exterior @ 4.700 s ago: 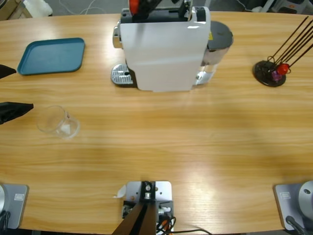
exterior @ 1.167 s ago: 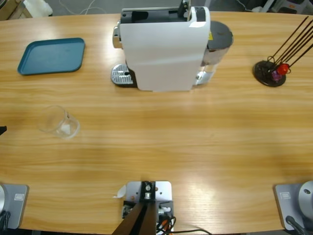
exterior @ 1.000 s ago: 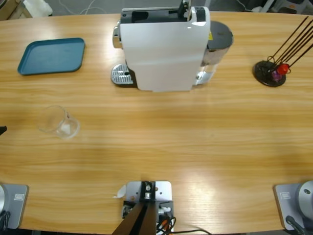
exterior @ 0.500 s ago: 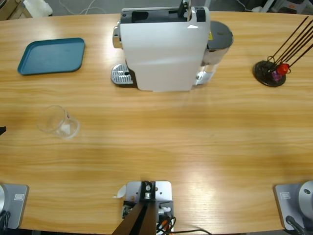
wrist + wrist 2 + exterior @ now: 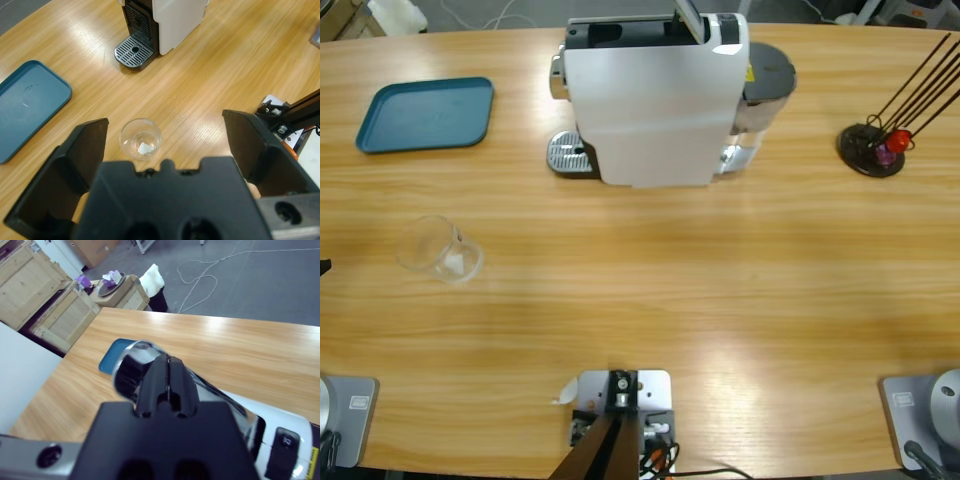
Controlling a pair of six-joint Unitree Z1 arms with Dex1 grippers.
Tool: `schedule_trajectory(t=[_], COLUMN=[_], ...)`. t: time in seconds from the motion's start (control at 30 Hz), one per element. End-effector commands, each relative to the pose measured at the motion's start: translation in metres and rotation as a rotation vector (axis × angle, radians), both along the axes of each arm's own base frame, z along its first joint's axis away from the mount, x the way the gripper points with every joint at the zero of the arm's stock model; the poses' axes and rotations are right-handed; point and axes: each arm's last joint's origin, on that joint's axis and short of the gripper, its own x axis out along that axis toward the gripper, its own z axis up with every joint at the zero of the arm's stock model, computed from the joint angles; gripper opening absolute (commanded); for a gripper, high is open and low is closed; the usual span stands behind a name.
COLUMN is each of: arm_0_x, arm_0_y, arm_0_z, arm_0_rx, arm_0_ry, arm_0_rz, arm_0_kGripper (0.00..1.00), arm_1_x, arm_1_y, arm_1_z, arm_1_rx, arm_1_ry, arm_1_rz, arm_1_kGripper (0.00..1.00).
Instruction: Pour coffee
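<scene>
Wooden tabletop (image 5: 720, 300) filled the high view, with a white coffee machine (image 5: 655, 100) at the far middle, a blue tray (image 5: 425, 113) at the far left and a dark stand of thin sticks (image 5: 872, 148) at the far right. An empty clear glass (image 5: 435, 248) stood near the left edge, well apart from the machine's metal drip grate (image 5: 565, 155). No coffee showed anywhere; the glass held none.

The left gripper (image 5: 165, 135) hovered above the glass, its fingers spread wide and holding nothing, the glass sitting between them in the wrist view but farther off. The right gripper (image 5: 169, 372) had its fingers pressed together over the machine's shiny lever (image 5: 135, 365), at the machine's top; whether they gripped the lever or only pushed against it was unclear.

Judged from this, the lever was being worked while the glass waited. To do it well, the right arm would need to follow the lever's arc steadily without shoving the machine, and the glass should reach the grate before any brewing.
</scene>
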Motion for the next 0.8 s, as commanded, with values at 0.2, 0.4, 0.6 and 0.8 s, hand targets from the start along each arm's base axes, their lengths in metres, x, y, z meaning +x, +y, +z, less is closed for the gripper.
schedule_trajectory(t=[0.2, 0.4, 0.6, 0.8], arm_0_x=[-0.006, -0.007, -0.006, -0.006], arm_0_y=[0.007, 0.008, 0.007, 0.007], arm_0_z=[-0.015, -0.015, -0.015, -0.015], arm_0_rx=[0.034, 0.032, 0.035, 0.036], arm_0_ry=[0.04, 0.038, 0.042, 0.043], arm_0_rz=[0.032, 0.032, 0.033, 0.032], arm_0_kGripper=[0.994, 0.991, 0.994, 0.992], arm_1_x=[0.01, 0.013, 0.013, 0.011], arm_1_y=[0.05, 0.066, 0.067, 0.065], arm_1_z=[-0.075, -0.106, -0.138, -0.176], arm_1_rx=[-0.121, -0.156, -0.195, -0.232], arm_1_ry=[0.135, 0.196, 0.256, 0.31], arm_1_rz=[0.056, 0.085, 0.086, 0.092], arm_1_kGripper=[0.0, 0.0, 0.0, 0.0])
